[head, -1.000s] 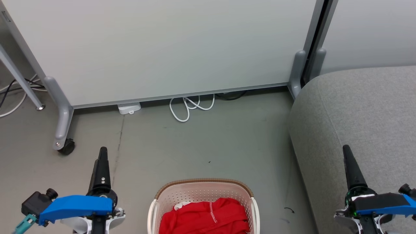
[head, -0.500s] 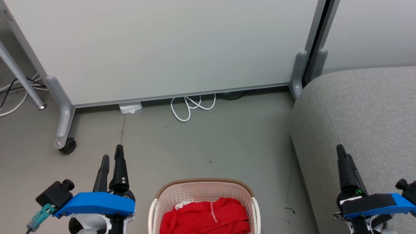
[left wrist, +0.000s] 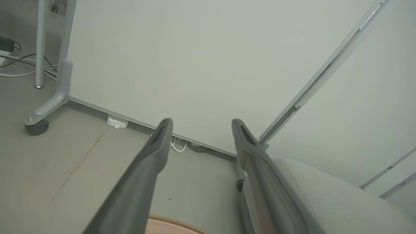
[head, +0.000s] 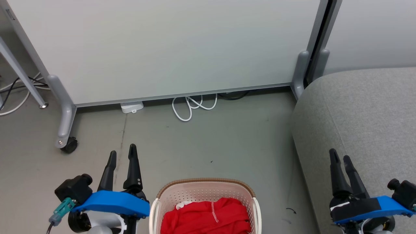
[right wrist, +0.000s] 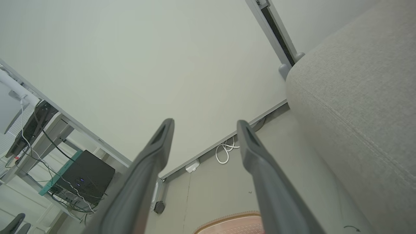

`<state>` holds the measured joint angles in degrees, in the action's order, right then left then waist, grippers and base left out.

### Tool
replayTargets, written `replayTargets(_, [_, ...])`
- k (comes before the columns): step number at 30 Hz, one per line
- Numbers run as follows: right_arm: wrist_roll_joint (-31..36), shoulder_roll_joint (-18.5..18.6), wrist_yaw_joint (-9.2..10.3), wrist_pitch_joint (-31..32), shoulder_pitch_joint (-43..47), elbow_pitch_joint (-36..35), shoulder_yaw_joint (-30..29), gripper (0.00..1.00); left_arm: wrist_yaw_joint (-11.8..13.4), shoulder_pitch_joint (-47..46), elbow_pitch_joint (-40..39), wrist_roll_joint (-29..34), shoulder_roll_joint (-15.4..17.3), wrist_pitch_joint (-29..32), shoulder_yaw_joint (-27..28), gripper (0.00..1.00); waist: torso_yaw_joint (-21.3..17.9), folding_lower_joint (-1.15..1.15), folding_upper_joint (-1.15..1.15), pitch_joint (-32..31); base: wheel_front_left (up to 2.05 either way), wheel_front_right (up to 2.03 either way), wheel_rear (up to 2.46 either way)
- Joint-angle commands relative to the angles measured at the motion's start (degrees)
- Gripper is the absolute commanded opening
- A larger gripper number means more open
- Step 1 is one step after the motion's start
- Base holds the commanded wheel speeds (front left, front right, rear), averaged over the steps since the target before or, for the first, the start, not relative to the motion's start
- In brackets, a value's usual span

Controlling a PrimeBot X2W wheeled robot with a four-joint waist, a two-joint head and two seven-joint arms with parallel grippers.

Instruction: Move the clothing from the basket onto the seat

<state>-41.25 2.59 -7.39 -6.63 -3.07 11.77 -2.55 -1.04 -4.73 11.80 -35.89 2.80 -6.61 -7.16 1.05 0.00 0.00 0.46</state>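
Cream perforated basket point(head: 201, 194) with brown woven-look rim, standing upright on the grey floor point(head: 211, 139); near part cut off by the bottom edge of the head view. Inside the basket: red clothing point(head: 208, 219), crumpled in a heap, white trim showing at the basket's left side and a white stitched line across the middle; lies below the rim, spreading nearly wall to wall. Count of garments and any print: cannot tell. Right of the basket, apart from it with a strip of floor between: large grey upholstered seat point(head: 357, 110), rounded edge turned toward the basket. Left gripper point(head: 122, 150) just left of the basket, close beside its left wall, raised above the floor, pointing away past the basket's far rim; jaws parted, clear gap between, nothing gripped. Right gripper point(head: 339, 154) well to the right of the basket, over the seat's near edge; jaws parted likewise, nothing gripped. Confirmed in the left wrist view: both fingers point(left wrist: 152, 162) spread wide, floor and panel visible between them, basket's brown rim at the bottom edge. Same in the right wrist view: spread wide, basket rim low between them, seat to the right. Beyond the basket: pale partition panel point(head: 162, 48) on grey legs, one black caster point(head: 69, 145) beyond and left of the basket. At the panel's foot, straight beyond the basket: looped white cable point(head: 191, 109); small white box point(head: 131, 107) slightly left of that line. Beyond the basket's right side: dark vertical gap point(head: 318, 45) between two panels, just at the seat's far corner.
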Motion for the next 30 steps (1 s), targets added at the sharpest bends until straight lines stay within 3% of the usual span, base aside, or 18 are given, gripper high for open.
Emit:
replayTargets(1, [2.2,0.3,-0.09,-0.6,0.0,-0.5,0.0,1.0,0.4,-1.4,-0.4,2.3,0.4,-0.7,-0.7,1.0,0.0,0.0,0.0,0.0,0.0,0.0,0.0])
replayTargets(30, [20.1,0.4,-0.12,-4.8,1.0,0.2,0.4,1.0,3.8,-1.9,-0.4,19.4,1.5,-4.8,-6.1,1.0,0.7,0.0,0.0,0.2,0.0,0.0,0.0])
